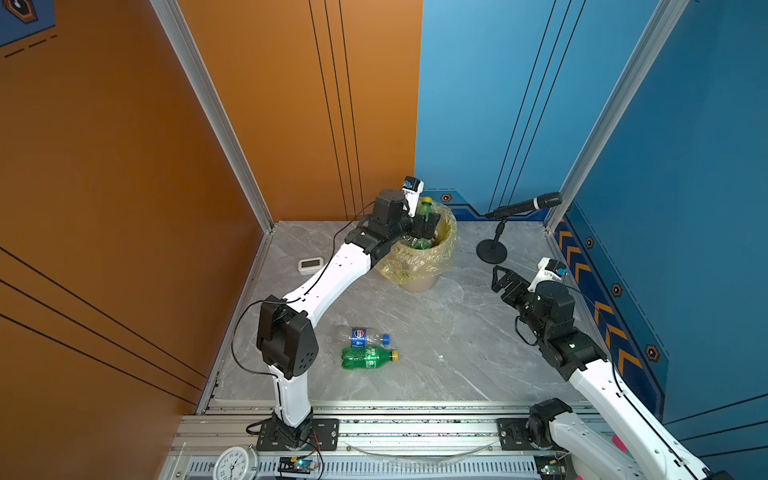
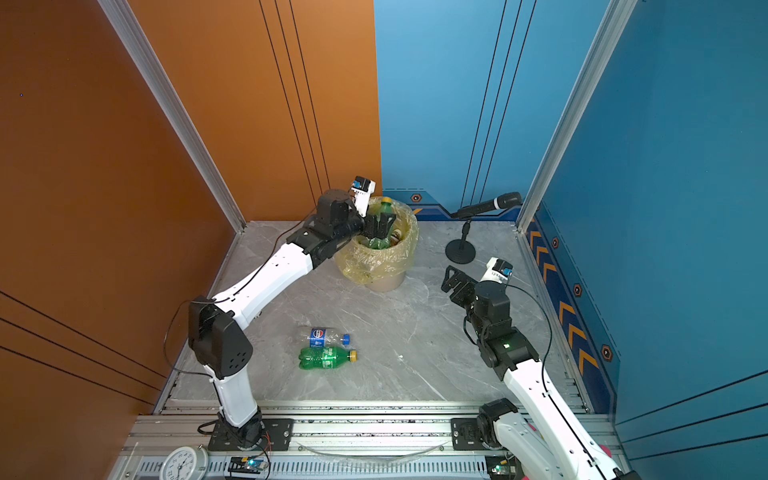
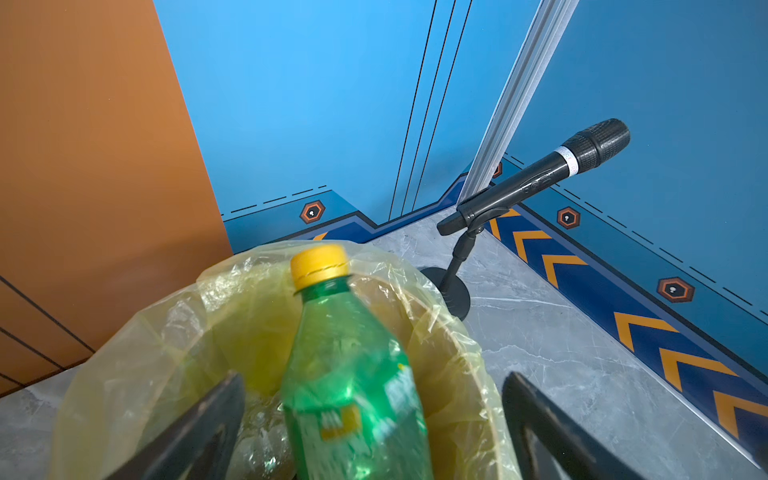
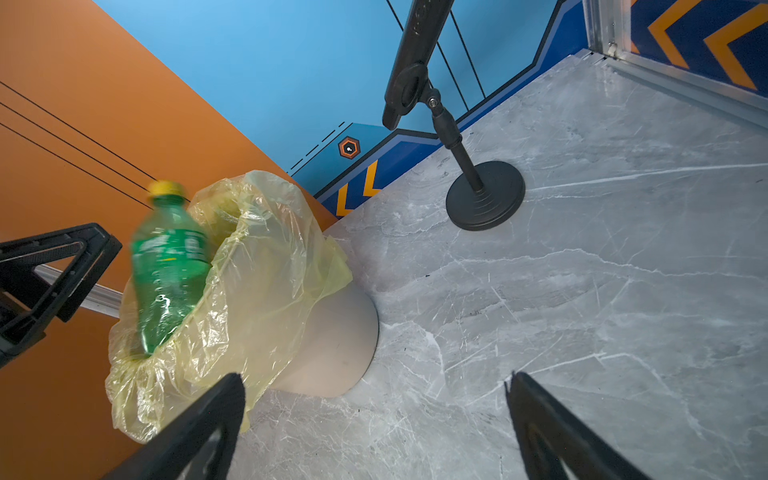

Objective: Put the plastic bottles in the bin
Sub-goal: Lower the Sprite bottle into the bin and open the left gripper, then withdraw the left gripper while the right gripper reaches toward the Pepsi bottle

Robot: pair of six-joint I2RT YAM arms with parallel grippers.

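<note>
We see the left claw held over the mouth of the bin, which stands at the far middle of the surface. Its fingers are spread apart. Between them, with a gap on either side, is the upright green bottle, yellow cap up and blurred. Its lower part is already inside the yellow liner. The right claw hovers over the right side of the surface, fingers wide apart and holding nothing, near the microphone on its stand. Near the middle of the surface the Pepsi bottle and the lying green bottle rest on their sides, close together with caps pointing right, the Pepsi farther. A white timer sits left of the bin.
</note>
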